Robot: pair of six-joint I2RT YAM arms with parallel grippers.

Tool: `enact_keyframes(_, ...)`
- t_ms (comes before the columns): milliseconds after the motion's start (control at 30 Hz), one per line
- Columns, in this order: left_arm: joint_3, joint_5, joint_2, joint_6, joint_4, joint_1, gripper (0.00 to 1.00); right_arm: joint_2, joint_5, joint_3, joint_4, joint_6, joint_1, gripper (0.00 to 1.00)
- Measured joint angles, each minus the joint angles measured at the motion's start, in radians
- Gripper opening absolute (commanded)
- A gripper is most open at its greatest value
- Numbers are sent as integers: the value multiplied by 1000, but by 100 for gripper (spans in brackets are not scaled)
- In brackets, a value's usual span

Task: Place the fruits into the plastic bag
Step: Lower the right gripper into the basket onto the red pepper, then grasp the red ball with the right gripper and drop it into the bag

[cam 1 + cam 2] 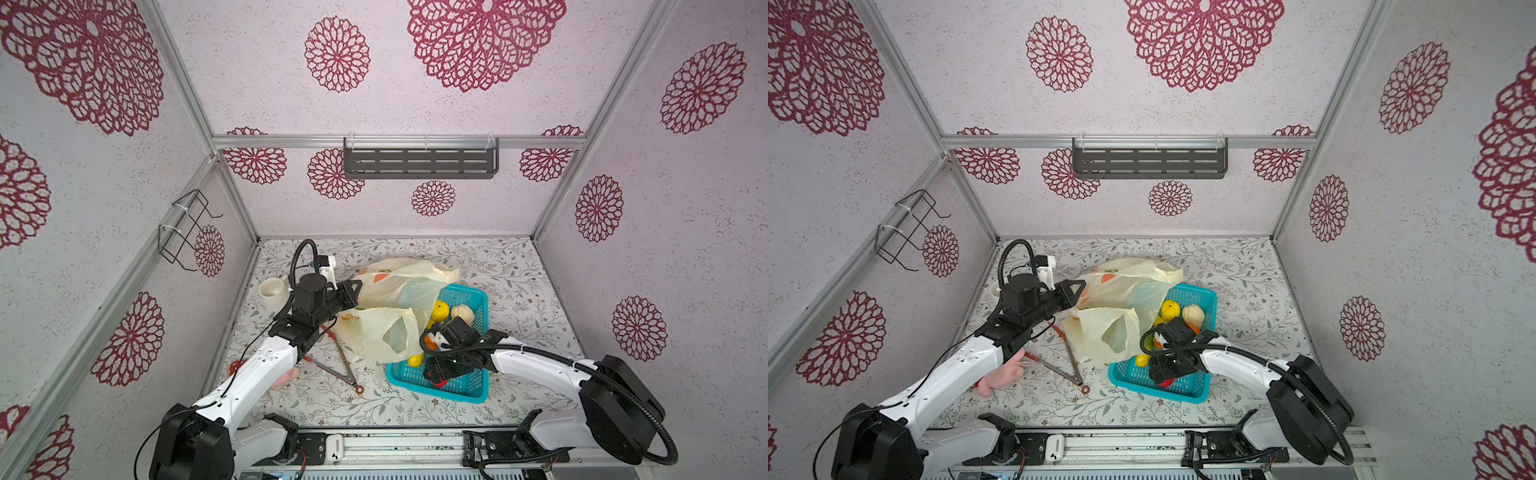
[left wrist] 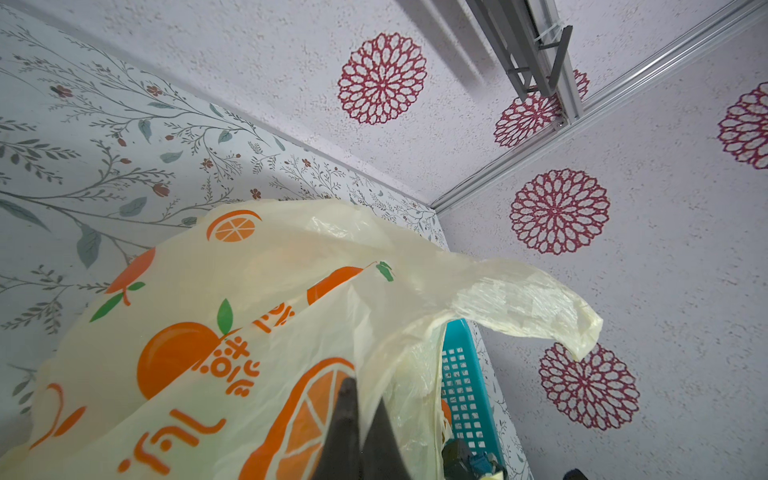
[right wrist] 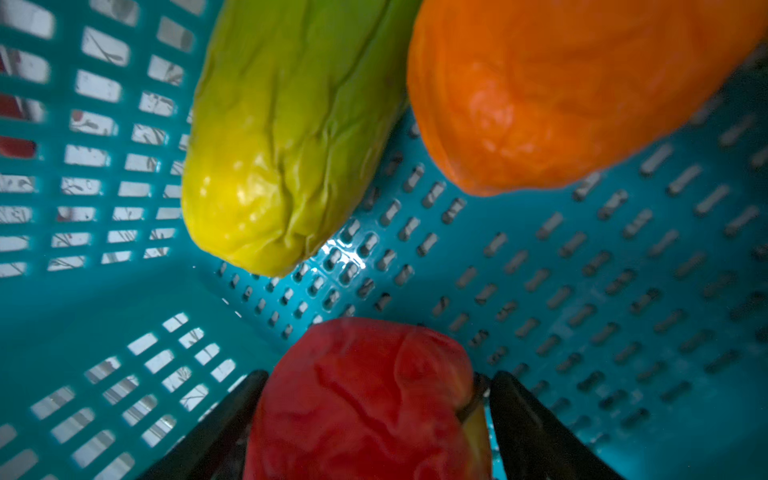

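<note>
Our right gripper (image 3: 378,376) has its black fingers (image 3: 524,415) spread either side of the crinkled red ball (image 3: 361,399); we cannot tell whether they press it. It lies in the turquoise perforated plastic basket (image 3: 582,270). Our left gripper (image 2: 360,409) pinches the translucent cream-yellow plastic bag (image 2: 187,332), which overlaps the basket's rim

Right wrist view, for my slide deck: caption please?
Right gripper flanks red fruit in turquoise basket, beside yellow-green fruit and orange fruit.
</note>
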Motion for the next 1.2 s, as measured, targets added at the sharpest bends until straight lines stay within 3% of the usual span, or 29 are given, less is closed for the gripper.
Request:
enact_keyframes(67, 0, 0, 2, 0, -1, 0, 0, 0, 7, 0, 10, 2, 1, 56)
enact_keyframes(167, 1, 1, 10, -1, -3, 0, 0, -8, 20, 0, 13, -1, 1, 51)
enact_keyframes(367, 1, 2, 26, -3, -5, 0, 0, -101, 92, 34, -43, -13, 1, 51)
enact_keyframes(633, 10, 4, 33, -3, -11, -3, 0, -152, 167, 270, -70, -89, 0, 54)
enact_keyframes(1000, 10, 9, 28, 9, -11, -18, 0, 2, 149, 375, 37, -153, -63, 56)
enact_keyframes(1200, 10, 9, 23, 16, -11, -22, 0, 163, 110, 505, 128, -159, -47, 58)
